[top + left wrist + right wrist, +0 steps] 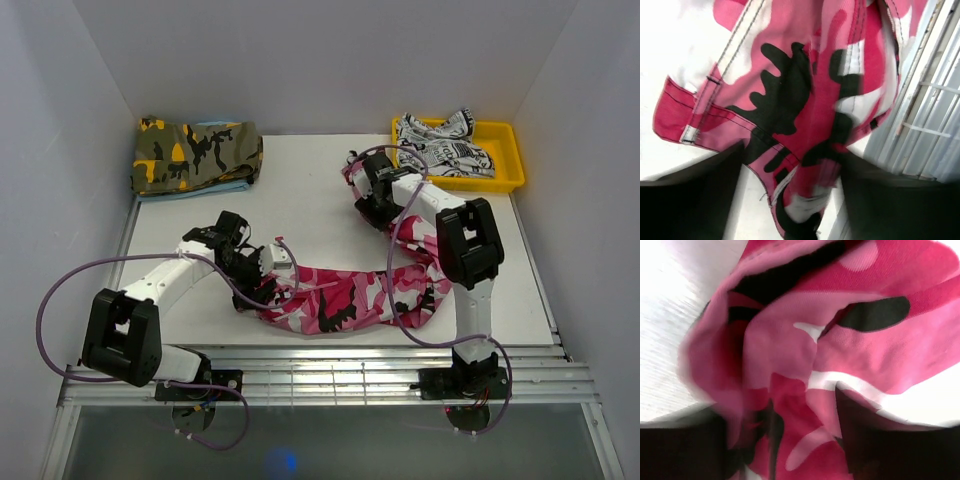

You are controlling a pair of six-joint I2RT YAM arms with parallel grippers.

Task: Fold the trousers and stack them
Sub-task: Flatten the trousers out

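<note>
The trousers point(350, 300), in pink, white and black camouflage, lie in a crumpled curved band along the table's near side. From there they run up under the right arm toward the back. My left gripper point(272, 290) is down at their left end. In the left wrist view the cloth point(790, 75) sits between the left gripper's point(792, 165) wide-spread fingers. My right gripper point(362, 190) is at the far end of the trousers. In the right wrist view bunched pink fabric point(840, 350) fills the gap between the right gripper's point(780, 420) parted fingers.
A folded olive-and-orange camouflage garment point(195, 155) lies at the back left. A yellow tray point(510, 165) at the back right holds a white garment with black print point(445, 145). A slatted metal strip point(330, 375) runs along the near edge. Walls close in three sides.
</note>
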